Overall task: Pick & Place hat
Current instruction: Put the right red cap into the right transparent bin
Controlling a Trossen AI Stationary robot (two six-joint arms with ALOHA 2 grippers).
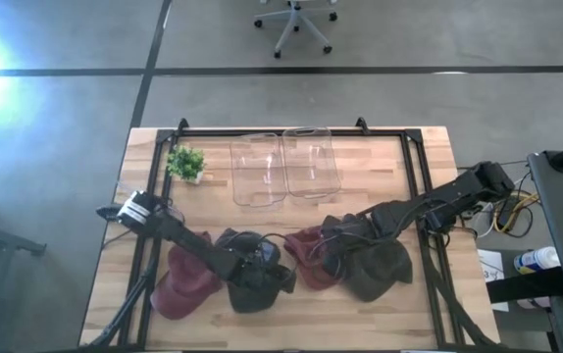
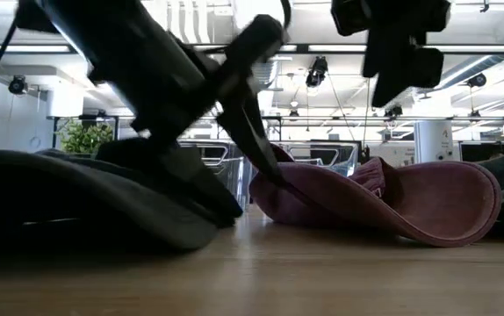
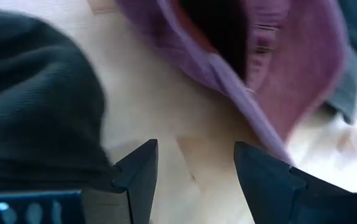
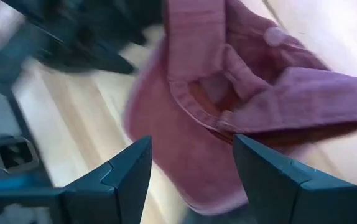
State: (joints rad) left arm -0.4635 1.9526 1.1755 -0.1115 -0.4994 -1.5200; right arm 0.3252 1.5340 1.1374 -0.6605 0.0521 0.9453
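A maroon hat (image 1: 306, 263) lies upside down on the table's middle, near side, also seen in the low view (image 2: 392, 206). My left gripper (image 3: 194, 149) stands open, low over bare wood between this maroon hat (image 3: 290, 68) and a dark hat (image 3: 35, 106), which lies on the table under the left arm (image 1: 252, 294). In the high view my left gripper (image 1: 286, 279) sits just left of the maroon hat. My right gripper (image 4: 191, 146) is open above the maroon hat (image 4: 228, 81), its fingers apart over the opening; in the high view it (image 1: 323, 250) is over the hat's right part.
A second maroon hat (image 1: 179, 284) lies at the near left, and a dark olive hat (image 1: 380, 270) at the near right. Two clear containers (image 1: 283, 167) stand at the far middle, with a small plant (image 1: 185, 162) at the far left. Bare wood shows along the near edge.
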